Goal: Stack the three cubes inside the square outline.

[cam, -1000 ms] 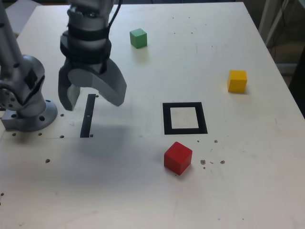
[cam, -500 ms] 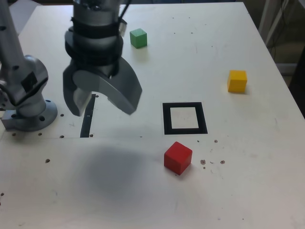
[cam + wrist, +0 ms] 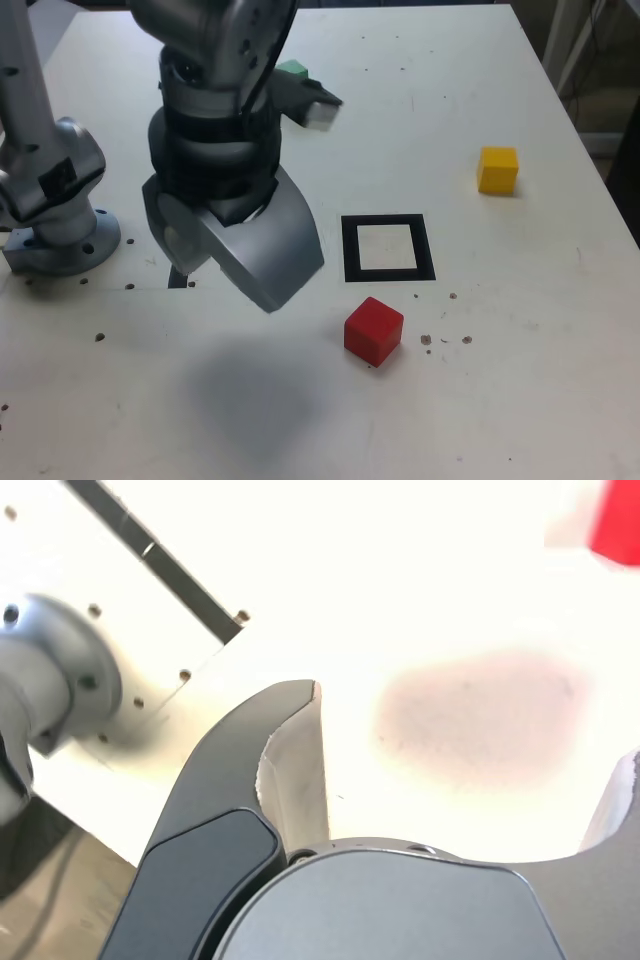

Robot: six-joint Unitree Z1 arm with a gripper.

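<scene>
- The gripper (image 3: 475,720) hangs over the white table (image 3: 520,370), its two fingers wide apart with nothing between them.
- From the exterior view, the arm (image 3: 215,110) gets in the way of the green cube (image 3: 293,68), hiding much of it.
- It also covers most of the black strip (image 3: 178,280), near the round metal base (image 3: 65,250).
- The red cube (image 3: 374,332) sits just outside the square outline (image 3: 352,250); the yellow cube (image 3: 498,171) is off toward the exterior view's right.
</scene>
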